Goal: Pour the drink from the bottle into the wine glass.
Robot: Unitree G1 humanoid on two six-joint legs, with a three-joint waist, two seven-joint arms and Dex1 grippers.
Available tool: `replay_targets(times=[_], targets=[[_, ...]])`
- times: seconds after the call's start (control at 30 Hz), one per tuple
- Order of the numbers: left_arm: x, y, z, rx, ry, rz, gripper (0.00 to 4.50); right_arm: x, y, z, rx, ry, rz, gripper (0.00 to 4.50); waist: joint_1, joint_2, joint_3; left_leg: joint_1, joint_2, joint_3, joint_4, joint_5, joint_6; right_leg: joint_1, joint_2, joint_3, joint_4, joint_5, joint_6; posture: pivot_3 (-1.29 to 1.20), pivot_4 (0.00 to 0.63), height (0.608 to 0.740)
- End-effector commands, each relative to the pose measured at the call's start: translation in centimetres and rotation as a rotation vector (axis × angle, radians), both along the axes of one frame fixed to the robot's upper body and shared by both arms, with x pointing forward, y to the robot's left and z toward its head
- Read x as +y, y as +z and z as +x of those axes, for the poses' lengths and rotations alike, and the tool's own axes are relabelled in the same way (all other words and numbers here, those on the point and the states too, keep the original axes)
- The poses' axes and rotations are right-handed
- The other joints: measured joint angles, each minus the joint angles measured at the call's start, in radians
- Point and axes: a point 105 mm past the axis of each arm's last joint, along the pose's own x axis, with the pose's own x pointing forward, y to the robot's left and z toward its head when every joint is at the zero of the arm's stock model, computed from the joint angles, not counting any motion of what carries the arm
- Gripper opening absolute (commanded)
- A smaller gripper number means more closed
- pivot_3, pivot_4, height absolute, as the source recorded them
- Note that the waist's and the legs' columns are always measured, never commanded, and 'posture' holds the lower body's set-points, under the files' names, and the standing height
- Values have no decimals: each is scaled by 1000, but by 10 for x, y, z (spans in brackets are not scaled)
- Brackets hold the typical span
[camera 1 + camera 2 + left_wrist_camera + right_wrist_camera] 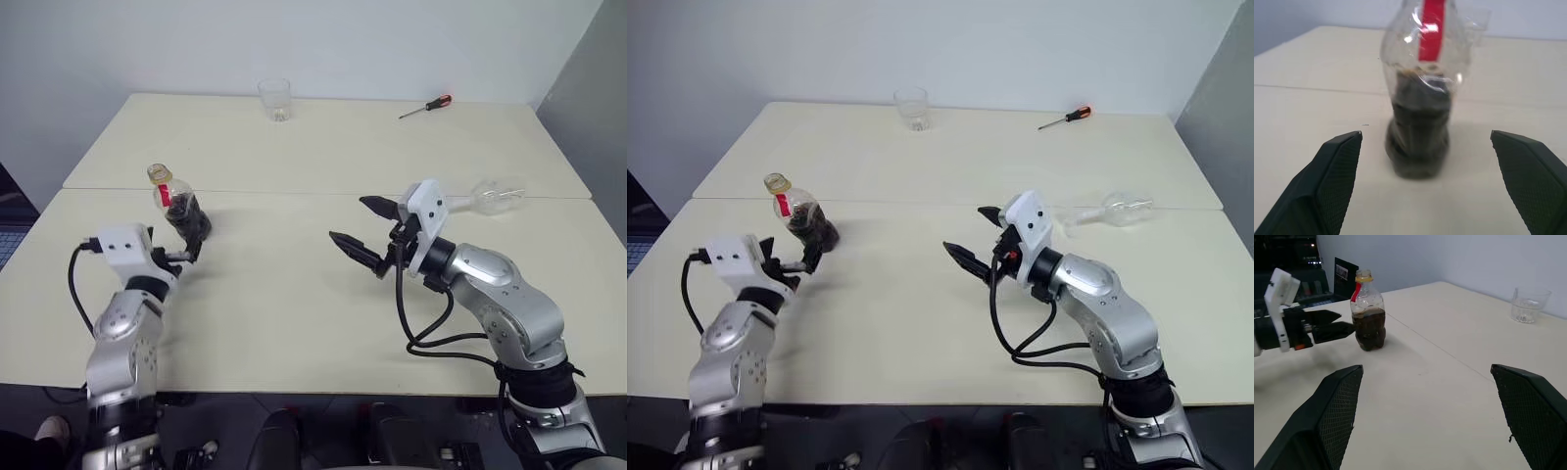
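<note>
The bottle (181, 208) stands on the left part of the table, clear with a red label strip and a yellow ring at its neck. The dark drink (1418, 142) fills its lower half. My left gripper (189, 253) is open just in front of the bottle, which is beyond the fingertips and not touched. The wine glass (495, 199) lies on its side at the right, stem towards the middle. My right gripper (351, 221) hovers open over the table's middle, in front of the glass, pointing left towards the bottle and holding nothing.
A short clear tumbler (275, 99) stands at the back of the cream table (294, 313). A red-handled screwdriver (427, 107) lies at the back right. A seam (294, 192) between two tabletops runs across behind the bottle.
</note>
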Motion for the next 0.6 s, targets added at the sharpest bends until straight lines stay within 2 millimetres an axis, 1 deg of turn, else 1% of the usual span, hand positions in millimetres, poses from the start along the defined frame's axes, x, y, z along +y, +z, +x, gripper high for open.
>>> replay_targets(times=[0.03, 0.13, 0.3, 0.43, 0.5, 0.6], targets=[[-15, 9, -22, -4, -31, 0, 4487, -11, 10, -1, -48, -48, 26, 4500, 0, 0, 0, 0, 0, 0, 0, 0, 0, 0, 0, 0, 0, 0, 0, 0, 150, 740], [-31, 11, -29, 19, -108, 33, 4487, -19, 12, 1, -57, -89, 41, 4500, 4, 0, 0, 0, -1, 0, 0, 0, 0, 0, 0, -1, 1, 0, 0, 0, 150, 740], [-73, 35, -23, -26, -358, 155, 4487, -37, 11, 10, -49, -204, 53, 4500, 5, -1, 0, 1, -2, 0, 0, 0, 0, 1, 3, -2, 2, 0, 0, 0, 150, 740], [-99, 48, -22, -52, -510, 165, 4487, -53, 11, 20, -33, -302, 68, 4500, 1, 0, 0, 1, -2, 2, -1, 0, 0, 1, 4, 0, 1, 0, 0, 0, 150, 740], [-114, 53, -24, -64, -588, 151, 4487, -68, 8, 29, -10, -384, 69, 4500, 0, 0, 0, 1, -1, 3, -1, 0, 0, 0, 4, 1, 1, 0, 0, 0, 150, 740], [-142, 56, -35, -66, -762, 93, 4487, -103, 3, 46, 61, -550, 107, 4500, 0, 0, 0, 1, -1, 3, -1, 0, 0, 0, 4, 1, 1, 0, 0, 0, 150, 740]])
